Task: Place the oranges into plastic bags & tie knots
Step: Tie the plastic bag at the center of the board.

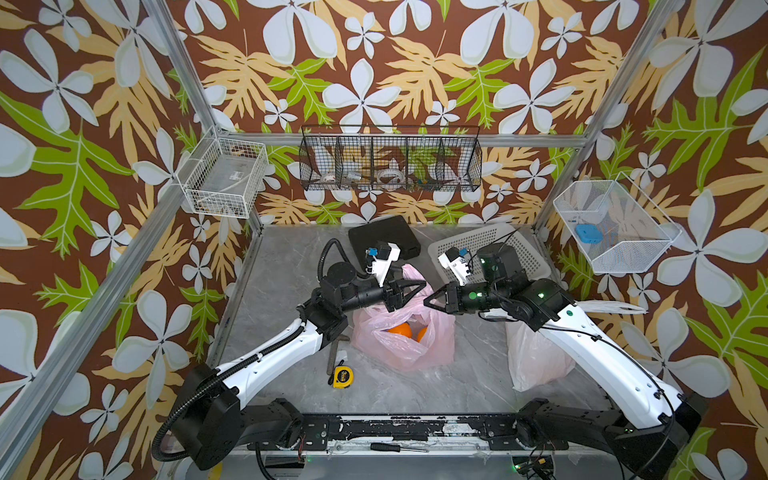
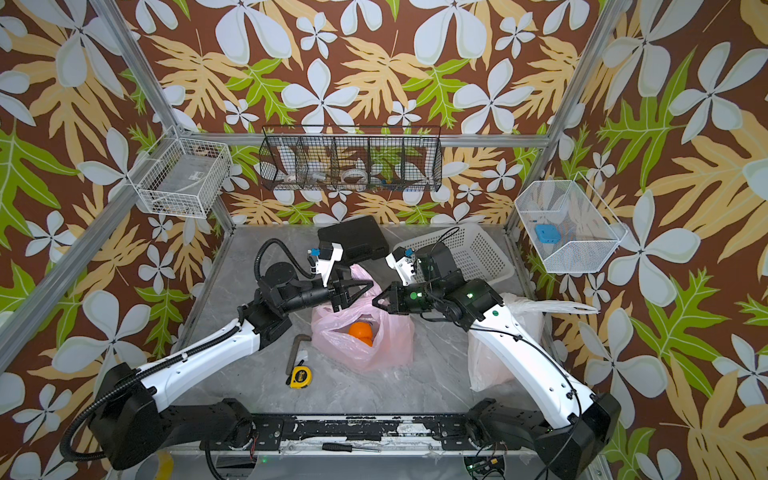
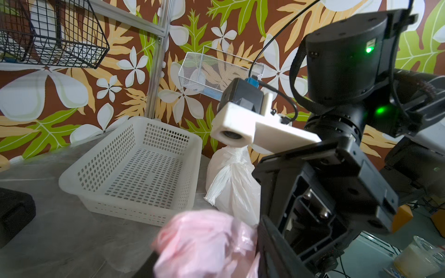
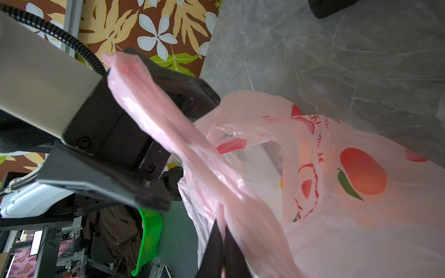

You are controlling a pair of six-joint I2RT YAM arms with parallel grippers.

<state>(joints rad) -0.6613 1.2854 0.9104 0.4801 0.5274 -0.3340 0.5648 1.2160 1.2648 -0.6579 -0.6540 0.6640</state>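
pink bag (image 1: 399,353): mid-table, slumped, mouth open upward; one handle strip (image 4: 156,115) is drawn up out of it between the two grippers; red fruit prints show in the right wrist view
oranges (image 1: 400,330): two show through the open mouth in a top view, lying inside the pink bag; more i cannot make out
left gripper (image 1: 420,286): over the far side of the pink bag, pointing right; fingers spread apart, the strip lying across the gap with its end poking past
right gripper (image 1: 427,302): faces the left one, tips near each other above the bag; fingers pressed together; the strip runs just beside the tips in the right wrist view, but whether it is pinched i cannot tell
white bag (image 1: 536,361): by the right edge, partly under the right arm; knot (image 3: 237,156) bunched at its top
basket (image 1: 465,245): far right corner, close to both edges, behind the right wrist
black case (image 1: 384,239): at the far edge, middle, just beyond the left gripper
tape measure (image 1: 343,376): near, just left of the pink bag; hex key (image 1: 333,355) just beside it
table (image 1: 282,282): bare along the left side from the far edge to the left arm; a bare lane between the two bags; a bare strip between the pink bag and the near rail (image 1: 395,428)
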